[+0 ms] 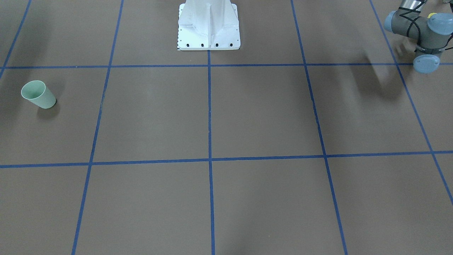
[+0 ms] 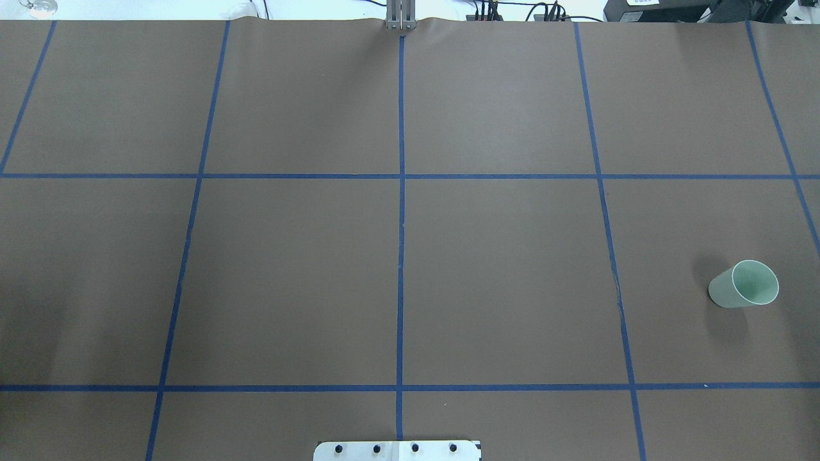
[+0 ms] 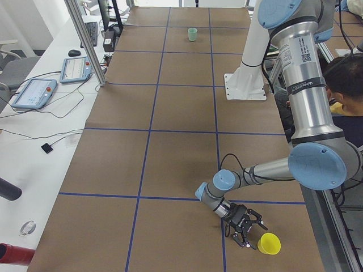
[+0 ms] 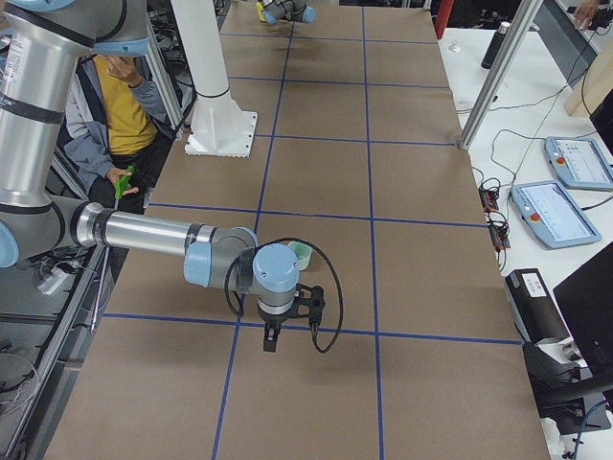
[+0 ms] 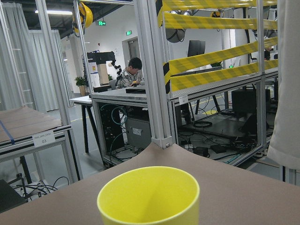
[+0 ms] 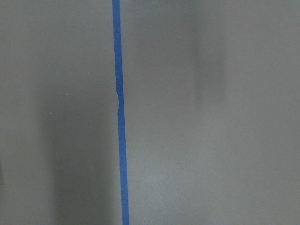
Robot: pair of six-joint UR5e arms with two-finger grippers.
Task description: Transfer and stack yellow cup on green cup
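The yellow cup (image 3: pixel 269 243) stood upright at the end of the table (image 2: pixel 500 275) on the robot's left. The left gripper (image 3: pixel 249 231) was low, just beside the cup and pointing toward it. Its fingers were wide apart. The green cup (image 2: pixel 743 283) stood well apart, at the right end. The right gripper (image 4: pixel 276 331) hung near it, its fingers also wide apart.
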